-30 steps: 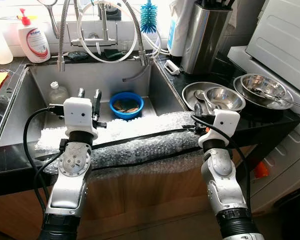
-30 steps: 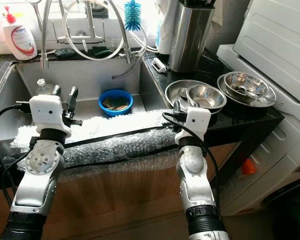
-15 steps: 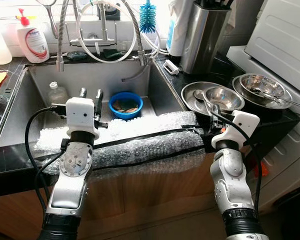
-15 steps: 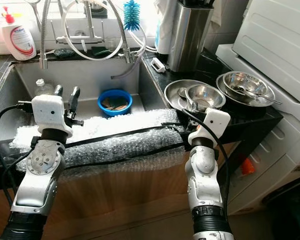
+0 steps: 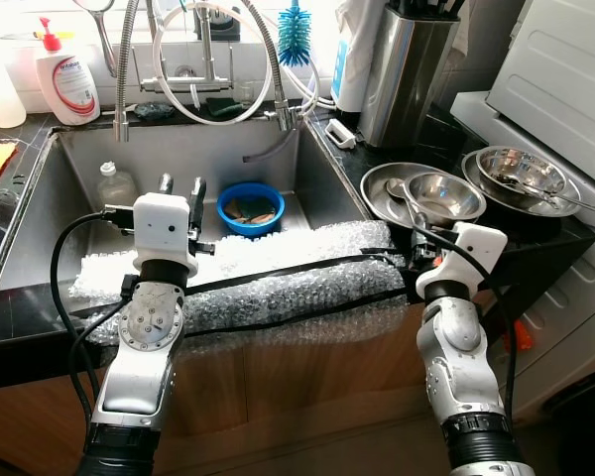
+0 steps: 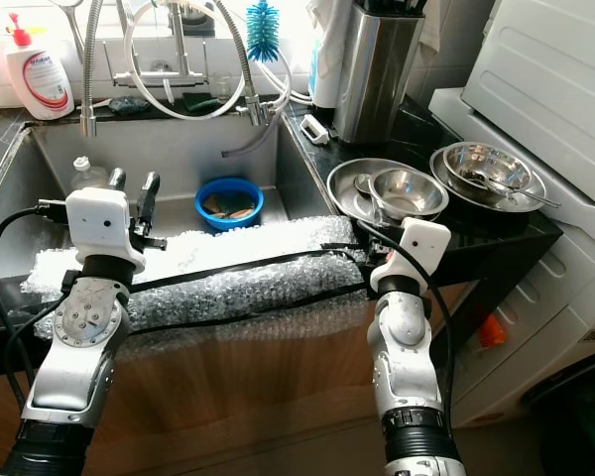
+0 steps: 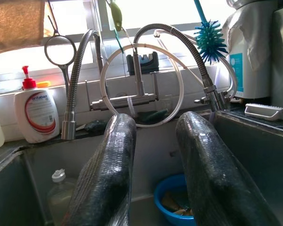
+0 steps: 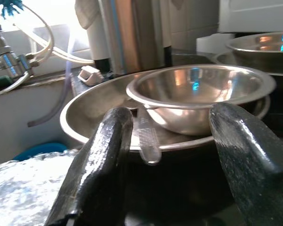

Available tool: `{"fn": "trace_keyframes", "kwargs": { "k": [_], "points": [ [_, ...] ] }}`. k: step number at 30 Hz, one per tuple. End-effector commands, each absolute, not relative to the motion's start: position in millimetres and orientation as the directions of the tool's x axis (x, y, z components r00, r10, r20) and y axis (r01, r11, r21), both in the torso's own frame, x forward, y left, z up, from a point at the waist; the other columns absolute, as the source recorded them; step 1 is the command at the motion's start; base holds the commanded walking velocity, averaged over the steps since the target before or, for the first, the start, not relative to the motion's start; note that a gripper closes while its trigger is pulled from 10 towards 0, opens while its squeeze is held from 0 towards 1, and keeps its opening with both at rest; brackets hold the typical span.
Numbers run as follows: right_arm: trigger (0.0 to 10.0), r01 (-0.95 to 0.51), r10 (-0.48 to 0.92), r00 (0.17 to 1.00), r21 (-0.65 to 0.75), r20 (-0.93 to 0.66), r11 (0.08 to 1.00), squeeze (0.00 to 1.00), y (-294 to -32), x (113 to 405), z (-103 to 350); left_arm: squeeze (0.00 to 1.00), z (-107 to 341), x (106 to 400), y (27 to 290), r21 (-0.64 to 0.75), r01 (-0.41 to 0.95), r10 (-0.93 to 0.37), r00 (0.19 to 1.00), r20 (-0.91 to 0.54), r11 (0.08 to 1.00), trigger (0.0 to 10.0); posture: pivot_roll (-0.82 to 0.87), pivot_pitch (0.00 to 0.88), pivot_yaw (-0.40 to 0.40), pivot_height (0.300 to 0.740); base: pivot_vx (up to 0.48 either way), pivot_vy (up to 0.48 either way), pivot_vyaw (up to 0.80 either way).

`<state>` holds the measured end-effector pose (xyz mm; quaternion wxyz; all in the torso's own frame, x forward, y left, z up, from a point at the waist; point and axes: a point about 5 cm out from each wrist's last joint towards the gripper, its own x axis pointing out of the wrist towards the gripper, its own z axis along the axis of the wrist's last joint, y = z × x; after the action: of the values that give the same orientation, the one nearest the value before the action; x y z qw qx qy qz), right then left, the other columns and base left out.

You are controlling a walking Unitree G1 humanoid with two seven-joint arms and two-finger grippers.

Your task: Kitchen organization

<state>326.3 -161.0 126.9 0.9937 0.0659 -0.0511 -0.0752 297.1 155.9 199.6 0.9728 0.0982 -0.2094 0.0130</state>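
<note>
A sheet of bubble wrap (image 5: 268, 283) with black tape lines lies over the sink's front edge. Above its left part my left gripper (image 5: 178, 186) is open and holds nothing, its fingers (image 7: 108, 174) aimed into the sink (image 5: 89, 149). There I see a blue bowl (image 5: 250, 206) with scraps and a clear plastic bottle (image 5: 113, 184). At the wrap's right end my right gripper (image 5: 421, 246) is also open and holds nothing. It faces a wide steel bowl (image 8: 85, 120) holding a smaller steel bowl (image 8: 198, 92) and a spoon (image 8: 147, 139).
More stacked steel bowls (image 5: 521, 174) sit on the black counter at the right, beside a white appliance (image 5: 565, 69). A steel utensil holder (image 5: 407, 69), a blue brush (image 5: 294, 35), the hose faucet (image 5: 208, 69) and a soap bottle (image 5: 65, 79) line the back.
My right arm has swung to the right, off the bubble wrap's end toward the steel bowls, then settled slightly lower. The left arm has barely moved.
</note>
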Motion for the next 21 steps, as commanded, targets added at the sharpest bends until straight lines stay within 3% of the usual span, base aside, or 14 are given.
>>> {"fn": "trace_keyframes", "kwargs": {
  "k": [1,14,15,16,17,21],
  "points": [
    [10.0,0.121,-0.132,0.988,0.137,0.076,0.983,0.00,-159.7,329.9,126.7,0.00,207.3,297.5,151.6,0.188,-0.057,-0.032,0.897,0.440,0.980,10.0,0.02,0.000,-0.084,0.740,0.000,0.000,0.00],
    [10.0,0.086,-0.095,0.994,0.130,0.063,0.988,0.00,-153.9,332.0,124.9,0.00,208.4,297.7,149.9,0.188,-0.053,-0.037,0.895,0.444,0.981,10.0,0.02,0.000,-0.083,0.740,0.000,0.000,0.00],
    [5.8,0.085,-0.093,0.994,0.129,0.061,0.988,0.00,-153.5,332.1,124.6,0.00,208.4,297.8,149.8,0.187,-0.053,-0.037,0.896,0.443,0.981,10.0,0.02,0.000,-0.084,0.740,0.000,0.000,0.00],
    [5.8,0.085,-0.093,0.994,0.129,0.061,0.988,0.00,-153.5,332.1,124.6,0.00,208.4,297.8,149.8,0.187,-0.053,-0.037,0.896,0.443,0.981,10.0,0.02,0.000,-0.084,0.740,0.000,0.000,0.00],
    [0.0,0.084,-0.092,0.994,0.129,0.060,0.988,0.00,-153.4,332.2,124.4,0.00,208.4,297.8,149.7,0.187,-0.053,-0.037,0.896,0.443,0.981,10.0,0.02,0.000,-0.084,0.740,0.000,0.000,0.00],
    [0.0,0.083,-0.091,0.994,0.130,0.058,0.988,0.00,-153.4,332.5,124.2,0.00,208.3,298.1,149.5,0.188,-0.051,-0.038,0.896,0.442,0.981,10.0,0.02,0.000,-0.083,0.740,0.000,0.000,0.00]
  ]
}}
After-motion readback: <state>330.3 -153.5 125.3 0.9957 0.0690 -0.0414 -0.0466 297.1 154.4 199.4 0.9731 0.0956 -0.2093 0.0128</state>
